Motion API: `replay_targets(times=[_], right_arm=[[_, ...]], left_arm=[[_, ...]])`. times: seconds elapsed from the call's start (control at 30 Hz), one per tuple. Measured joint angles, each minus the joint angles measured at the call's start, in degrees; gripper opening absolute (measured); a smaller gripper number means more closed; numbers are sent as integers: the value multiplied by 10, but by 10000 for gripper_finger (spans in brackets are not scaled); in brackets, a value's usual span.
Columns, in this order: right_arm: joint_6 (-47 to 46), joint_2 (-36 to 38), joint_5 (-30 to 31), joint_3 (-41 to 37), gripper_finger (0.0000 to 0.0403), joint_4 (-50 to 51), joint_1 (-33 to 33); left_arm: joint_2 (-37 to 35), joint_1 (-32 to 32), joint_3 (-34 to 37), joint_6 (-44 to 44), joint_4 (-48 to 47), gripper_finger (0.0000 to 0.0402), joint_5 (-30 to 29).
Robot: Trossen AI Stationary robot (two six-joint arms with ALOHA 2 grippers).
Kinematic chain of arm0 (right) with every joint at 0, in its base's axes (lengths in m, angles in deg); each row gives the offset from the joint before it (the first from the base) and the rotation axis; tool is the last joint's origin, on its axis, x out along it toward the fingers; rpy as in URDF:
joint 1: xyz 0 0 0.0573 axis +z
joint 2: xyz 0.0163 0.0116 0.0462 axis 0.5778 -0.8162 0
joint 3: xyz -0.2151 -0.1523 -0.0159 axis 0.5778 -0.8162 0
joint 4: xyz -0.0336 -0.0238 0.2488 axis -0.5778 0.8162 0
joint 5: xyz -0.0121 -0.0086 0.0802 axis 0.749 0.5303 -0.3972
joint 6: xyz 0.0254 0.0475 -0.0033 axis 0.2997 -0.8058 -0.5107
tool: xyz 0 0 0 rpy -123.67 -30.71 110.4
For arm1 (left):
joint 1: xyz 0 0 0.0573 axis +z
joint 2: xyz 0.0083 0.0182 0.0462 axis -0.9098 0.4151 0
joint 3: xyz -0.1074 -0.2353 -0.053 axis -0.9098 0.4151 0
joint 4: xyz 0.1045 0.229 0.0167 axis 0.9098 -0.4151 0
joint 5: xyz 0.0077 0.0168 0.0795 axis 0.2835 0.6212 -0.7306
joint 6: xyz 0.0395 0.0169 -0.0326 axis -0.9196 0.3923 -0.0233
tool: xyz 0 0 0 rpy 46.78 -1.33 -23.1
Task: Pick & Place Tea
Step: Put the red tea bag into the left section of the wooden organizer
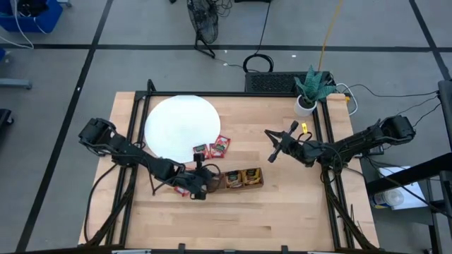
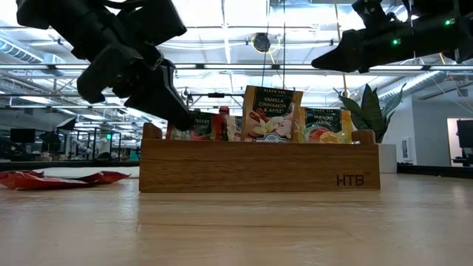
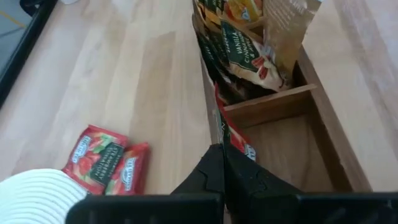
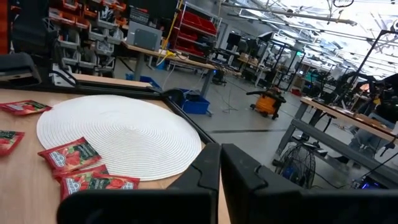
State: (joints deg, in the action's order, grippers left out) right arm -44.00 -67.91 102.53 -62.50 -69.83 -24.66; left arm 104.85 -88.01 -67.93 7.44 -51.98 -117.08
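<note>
My left gripper (image 3: 222,149) is shut on a red tea sachet (image 3: 231,132) at the left end of the wooden tray (image 2: 259,166), above its bare end compartment (image 3: 292,140). The other compartments hold upright sachets, a vanilla one (image 2: 270,114) and a mango one (image 2: 325,125). More red tea sachets (image 1: 220,146) lie flat on the table beside the white disc (image 1: 180,125), and another lies by the left arm (image 1: 181,190). My right gripper (image 1: 274,152) hangs shut, raised and level, to the right of the tray, with nothing in it. My left gripper pinches the red sachet between its two fingers by the end nearest them (image 3: 225,144), coming slanting down from the table's left. The sachet stands on edge, running along the tray's long wall into the end compartment (image 2: 194,125). Whether its lower end touches the tray, I cannot tell.
A potted plant (image 1: 311,90) stands at the table's far right corner. Red sachets (image 4: 68,155) lie at the white disc's edge (image 4: 118,134). Bare tabletop (image 1: 282,219) stretches along the near side of the tray.
</note>
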Motion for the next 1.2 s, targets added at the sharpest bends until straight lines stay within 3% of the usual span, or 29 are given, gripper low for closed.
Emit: replay_targets(times=[0.53,0.73,0.8,0.87,1.03,1.2], right_arm=[[0,0,0,0,4,9,0],[0,0,0,0,4,11,0],[0,0,0,0,4,14,0],[0,0,0,0,4,18,0],[0,0,0,1,4,25,-1],[-1,0,0,1,4,27,-9]], left_arm=[[-5,1,0,-1,0,77,0],[-81,-3,1,-26,-28,87,-44],[-125,-4,0,1,-72,87,-87],[-168,4,0,87,-143,88,-117],[-212,92,0,294,-369,88,-28],[-189,133,1,299,-475,88,53]])
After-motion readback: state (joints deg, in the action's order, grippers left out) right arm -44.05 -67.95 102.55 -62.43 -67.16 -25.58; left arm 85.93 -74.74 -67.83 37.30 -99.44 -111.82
